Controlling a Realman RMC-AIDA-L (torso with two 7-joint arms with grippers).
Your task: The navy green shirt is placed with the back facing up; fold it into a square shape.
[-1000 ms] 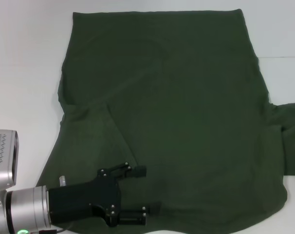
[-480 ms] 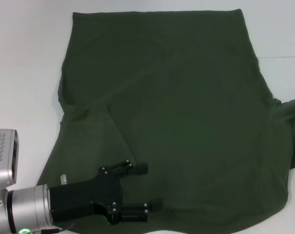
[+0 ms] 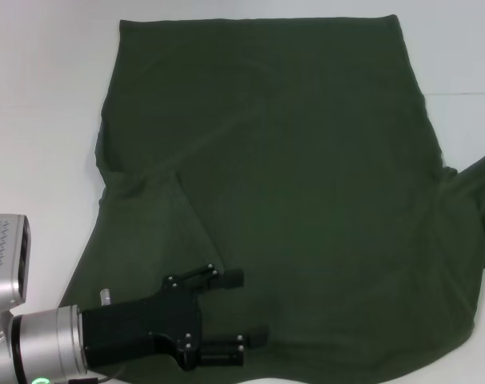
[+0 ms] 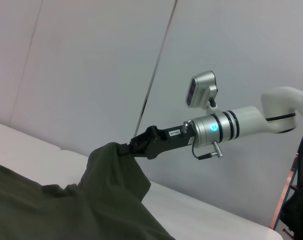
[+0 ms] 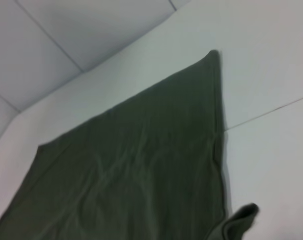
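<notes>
- The navy green shirt [image 3: 282, 184] lies spread on the white table [image 3: 42, 120], filling most of the head view. Its straight hem is along the far edge. Its left side is already doubled inward, with a diagonal crease running toward the near edge.
- The left gripper [image 3: 246, 308] hovers low over the shirt's near-left part. Its jaws stand apart, holding nothing, and its fingers point right across the cloth.
- The right gripper [image 4: 122, 148] is out of the head view. The left wrist view shows it off the shirt's right edge, jaws clamped on a bunch of fabric, seemingly the right sleeve, raised off the table.
- In the head view that right flap [image 3: 476, 200] rises at the picture's edge, while the body stays flat.
- The deciding relation: the shirt's long axis runs near to far, and the lifted cloth lies right of the body. My judgement is that the right arm, the nearer and the only one gripping, must carry it leftward over the back.
- The risk is dragging the body instead of folding the flap.
</notes>
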